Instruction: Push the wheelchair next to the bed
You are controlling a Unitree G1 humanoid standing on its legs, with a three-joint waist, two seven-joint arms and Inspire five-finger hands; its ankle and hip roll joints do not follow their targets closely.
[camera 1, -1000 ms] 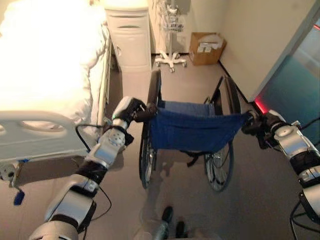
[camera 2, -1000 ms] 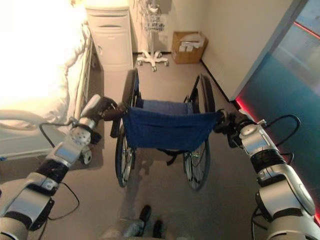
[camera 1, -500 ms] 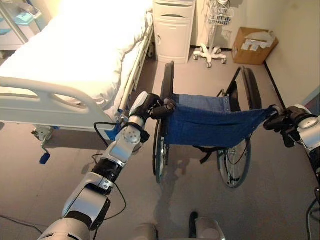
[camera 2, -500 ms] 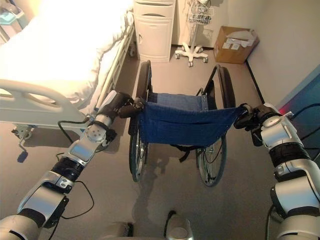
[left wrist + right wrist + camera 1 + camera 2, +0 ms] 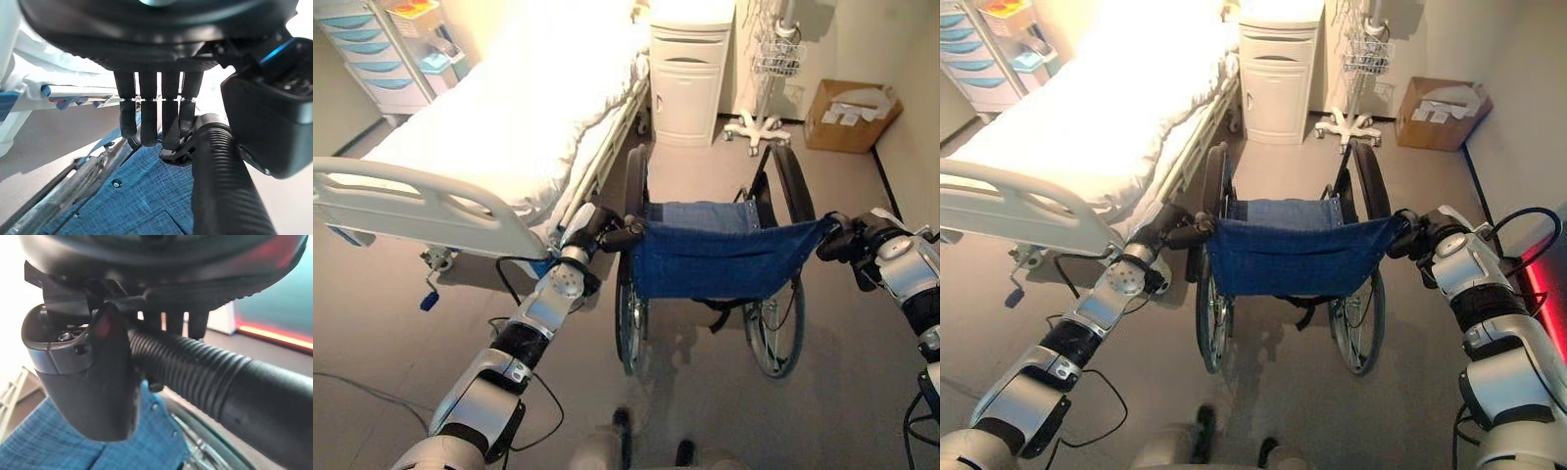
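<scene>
A wheelchair (image 5: 720,264) with a blue cloth back stands on the grey floor (image 5: 391,352) just beside the foot end of a bed (image 5: 509,127), its near wheel close to the bed frame, facing a white bedside cabinet (image 5: 690,69) against the far wall. The left hand (image 5: 597,230) has its fingers (image 5: 146,117) curled over the ribbed black push handle (image 5: 220,181) on the wheelchair's bed side. The right hand (image 5: 1425,235) wraps the other ribbed handle (image 5: 205,377), its thumb (image 5: 93,377) folded across the grip and its fingers over the top. The bed carries a white cover and a pale footboard (image 5: 421,201). A rolling stand with a wire basket (image 5: 769,88) and a cardboard box (image 5: 852,113) sit beyond the wheelchair by the wall, and a cart of blue drawers (image 5: 382,59) stands past the bed's far side.
</scene>
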